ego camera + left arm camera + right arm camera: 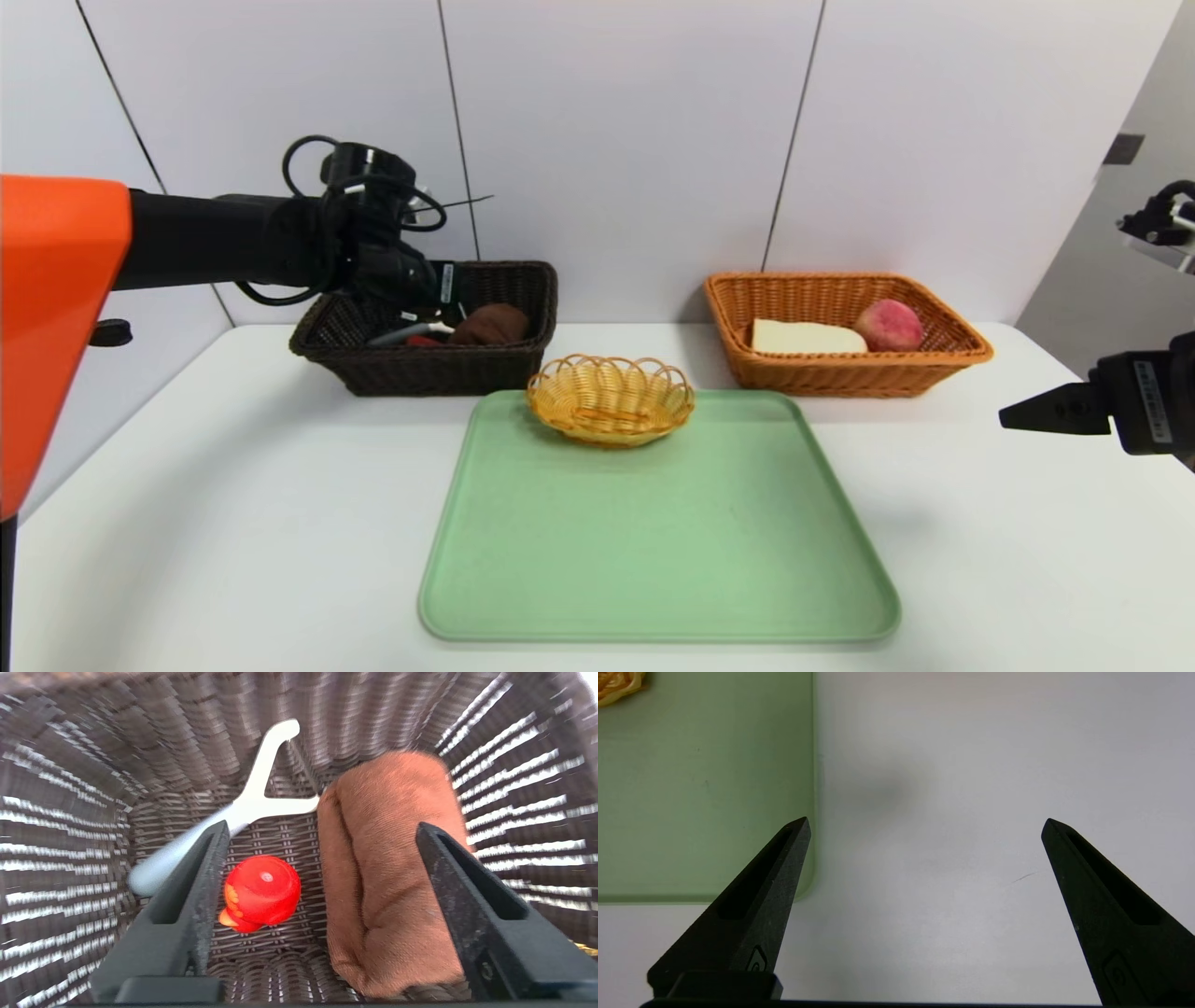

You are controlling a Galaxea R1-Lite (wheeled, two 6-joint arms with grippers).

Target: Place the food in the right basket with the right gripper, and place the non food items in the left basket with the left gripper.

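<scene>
1. Three baskets stand on the white counter point(233, 523): a dark basket point(439, 369) at the back on the left, an orange basket point(845, 373) at the back on the right, and one small yellow basket point(611, 399) between them.
2. One green tray point(658, 541) lies at the middle of the counter; the yellow basket sits on its far edge, and nothing else lies on the tray.
3. The dark basket holds three things: a brown cloth point(392, 872), a red toy point(261, 892) and a white Y-shaped tool point(261, 798).
4. In the left wrist view the toy lies on the basket floor just beside the cloth, and the tool lies beyond the toy, one prong reaching the cloth's edge.
5. The orange basket holds two foods: a pale block point(805, 337) and a peach point(889, 326), side by side.
6. The left hand point(322, 833) hangs inside the dark basket, its fingers spread wide and pinching nothing; the toy sits between them, near one finger, and the cloth runs under the other.
7. The right hand point(924, 826) is parked above bare counter just beside the tray's right edge, its two fingers spread apart and empty.
</scene>
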